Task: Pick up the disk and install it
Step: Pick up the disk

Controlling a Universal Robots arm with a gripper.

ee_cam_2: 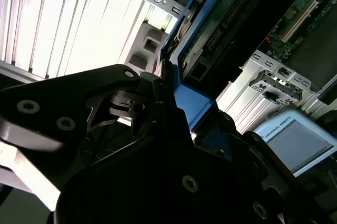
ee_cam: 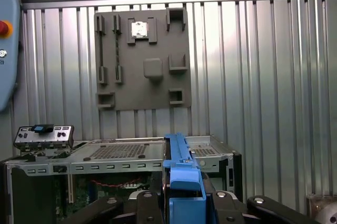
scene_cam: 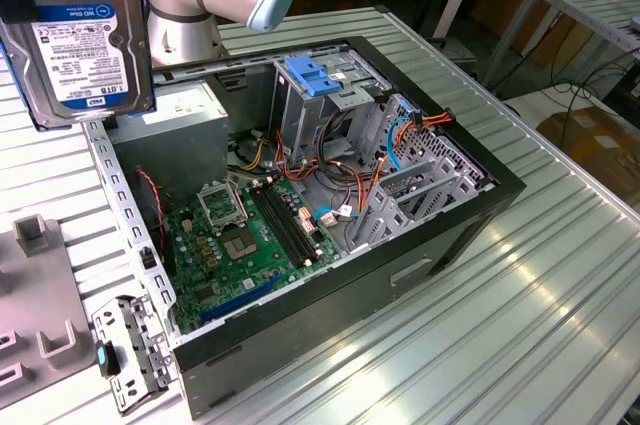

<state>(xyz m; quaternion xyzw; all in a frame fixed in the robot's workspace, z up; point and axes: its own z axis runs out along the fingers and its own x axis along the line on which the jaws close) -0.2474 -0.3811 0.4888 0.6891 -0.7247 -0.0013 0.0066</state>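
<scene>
Your surface [scene_cam: 540, 315] is a ribbed sheet of pale metal slats. On it the open black computer case [scene_cam: 330, 315] lies on its side with its inside facing up. Toward the exterior view's left of the case, you have a flat grey fixture plate [scene_cam: 35, 290] with raised holders resting on the slats, and a small metal bracket [scene_cam: 130, 355] with a blue clip lies just beside the case's near corner, between the case and the plate.
</scene>
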